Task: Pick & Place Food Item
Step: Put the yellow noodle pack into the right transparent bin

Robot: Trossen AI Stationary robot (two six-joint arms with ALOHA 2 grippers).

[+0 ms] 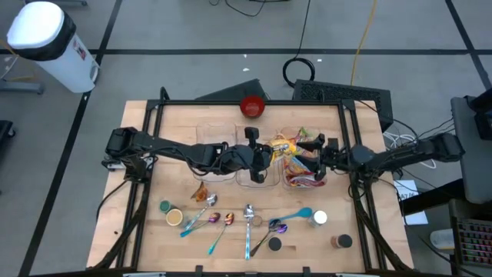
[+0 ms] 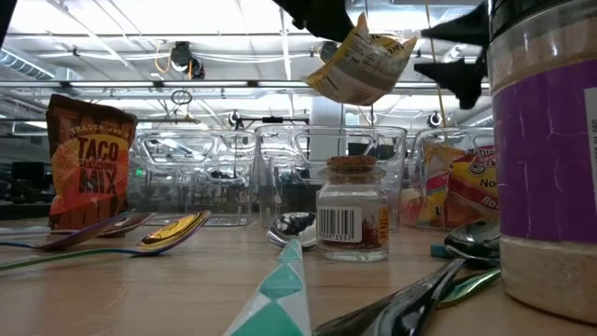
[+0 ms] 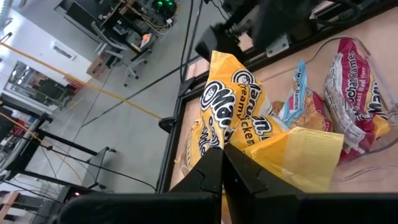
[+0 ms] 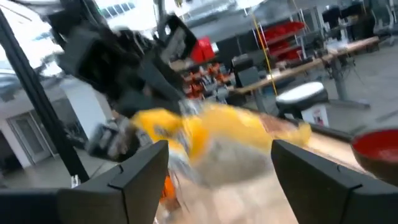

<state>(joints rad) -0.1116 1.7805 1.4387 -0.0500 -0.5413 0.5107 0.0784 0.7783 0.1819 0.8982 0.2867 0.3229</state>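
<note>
A yellow ramen packet [image 1: 281, 148] hangs in the air over the clear containers at the table's middle. It also shows in the low view [image 2: 360, 62] and the left wrist view [image 3: 249, 118]. My left gripper [image 3: 222, 167] is shut on it. My right gripper [image 4: 217, 168] is open just right of the packet [image 4: 211, 134], level with it, its fingers apart and facing the packet; it also shows in the high view [image 1: 314, 146]. More ramen packets [image 3: 357, 93] lie in the right-hand clear container [image 1: 304, 181]. My left gripper pinches an edge of the yellow packet [image 3: 231, 148] between its two fingers. The fingers come slanting from the table's left and above. The packet hangs tilted below the fingers [image 2: 322, 17], lifted clear of the containers and the table.
Three clear containers [image 1: 254, 175] stand in a row mid-table. A red bowl [image 1: 252, 105] sits at the far edge. A taco mix packet [image 2: 89, 159], several spoons [image 1: 248, 223], spice jars [image 2: 353, 210] and lids lie on the near half.
</note>
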